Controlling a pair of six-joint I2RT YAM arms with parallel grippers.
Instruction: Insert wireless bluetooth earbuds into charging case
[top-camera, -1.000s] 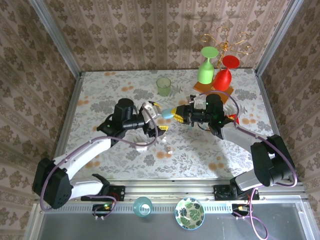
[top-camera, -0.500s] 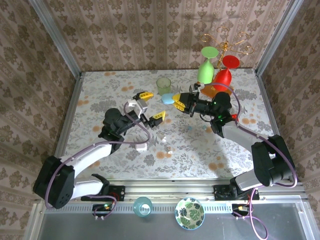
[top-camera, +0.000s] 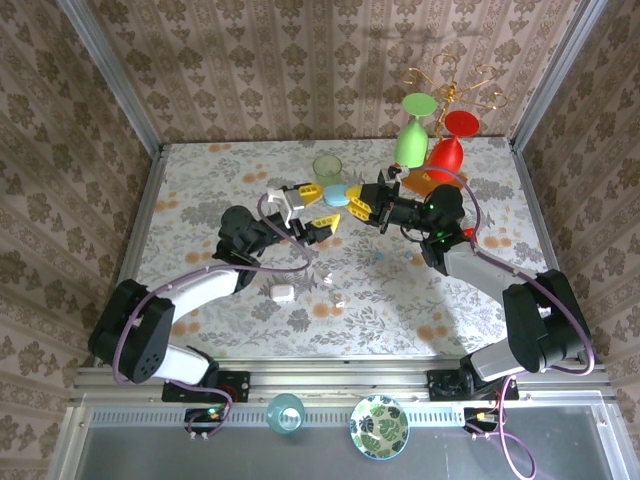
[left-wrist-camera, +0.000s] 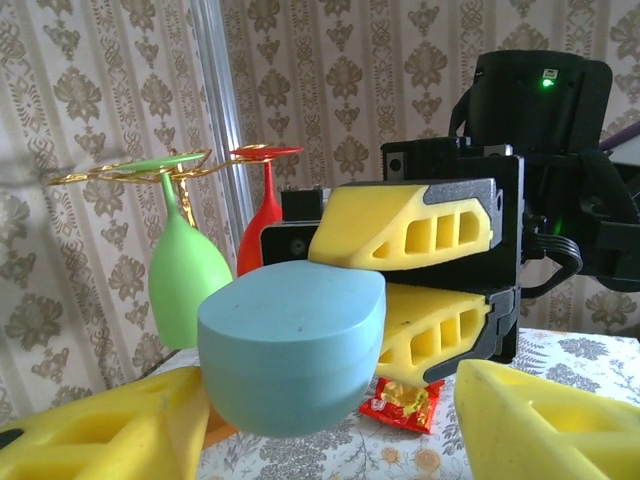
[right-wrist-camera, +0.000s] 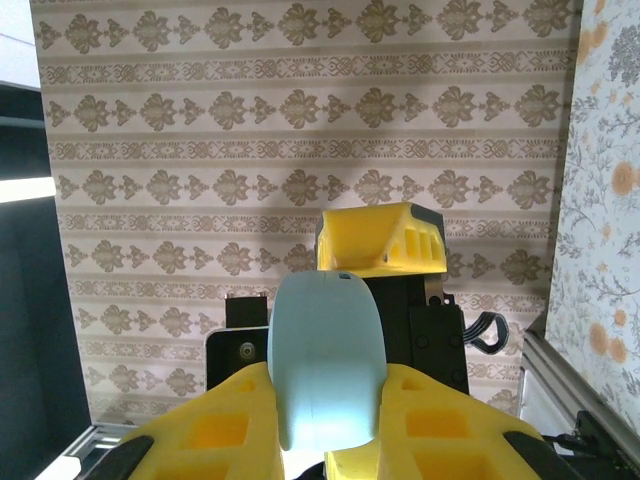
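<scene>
Charging case (top-camera: 335, 197), pale blue and rounded, is up off the surface (top-camera: 200, 215), clamped in the right tool (top-camera: 350, 204). The tool's yellow fingers (left-wrist-camera: 410, 225) press it from above and below in the left wrist view. In the right wrist view the case stands upright between that tool's own two fingers, lid closed as far as the views show.

The left tool (top-camera: 314, 208) is spread wide and holds nothing. Its two yellow fingertips sit either side of the case's near end (no contact that I can make out). The two tools face each other nose to nose above the middle of the surface.

The earbuds are all down on the surface, well apart from the lifted case: two pale blue earbuds (top-camera: 378, 258) below the right arm, and two white earbuds (top-camera: 340, 300) nearer the front edge. They are too small to tell which way they lie. A white case (top-camera: 281, 292) rests flat near the left arm's forearm.

Toward the back stand a green cup (top-camera: 327, 172), and a green glass (top-camera: 411, 140) and a red glass (top-camera: 445, 152) hanging upside down from a gold rack (top-camera: 450, 88).
</scene>
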